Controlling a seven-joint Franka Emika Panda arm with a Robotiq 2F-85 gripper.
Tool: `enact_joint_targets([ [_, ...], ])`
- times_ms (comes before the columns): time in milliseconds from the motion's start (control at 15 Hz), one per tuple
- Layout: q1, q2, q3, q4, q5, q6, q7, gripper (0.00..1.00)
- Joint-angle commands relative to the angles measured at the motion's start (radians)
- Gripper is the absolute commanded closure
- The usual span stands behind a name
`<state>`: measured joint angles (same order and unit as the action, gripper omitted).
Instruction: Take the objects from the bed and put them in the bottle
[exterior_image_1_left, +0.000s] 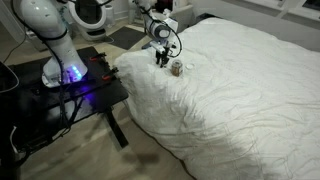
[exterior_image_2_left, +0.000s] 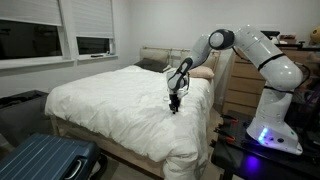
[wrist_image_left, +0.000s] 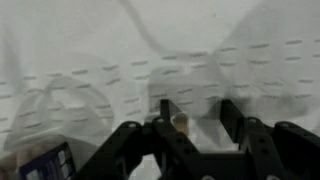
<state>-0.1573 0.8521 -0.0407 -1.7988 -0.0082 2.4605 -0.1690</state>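
The small brownish bottle stands upright on the bed's rumpled white duvet, just beside my gripper. The gripper points down at the duvet near the bed's edge. In the wrist view the gripper is open, its two black fingers well apart over the white cloth. One tiny pale yellowish object lies between them, close against the inner side of the left finger. A blurry rounded shape with a dark label at the lower left looks like the bottle.
The arm's base stands on a black table beside the bed. A headboard and pillows are at the bed's far end, a wooden dresser behind the arm, and a blue suitcase on the floor.
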Motion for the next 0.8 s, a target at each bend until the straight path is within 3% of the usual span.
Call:
enact_joint_targets([
  [0, -0.014, -0.065, 0.000, -0.057, 0.010, -0.013, 0.011, 0.45],
  [400, -0.022, -0.058, -0.006, -0.029, 0.007, -0.024, 0.011, 0.46],
  [667, -0.024, -0.054, -0.005, -0.024, 0.008, -0.025, 0.011, 0.72],
  [733, -0.024, -0.054, -0.005, -0.024, 0.008, -0.024, 0.012, 0.84],
])
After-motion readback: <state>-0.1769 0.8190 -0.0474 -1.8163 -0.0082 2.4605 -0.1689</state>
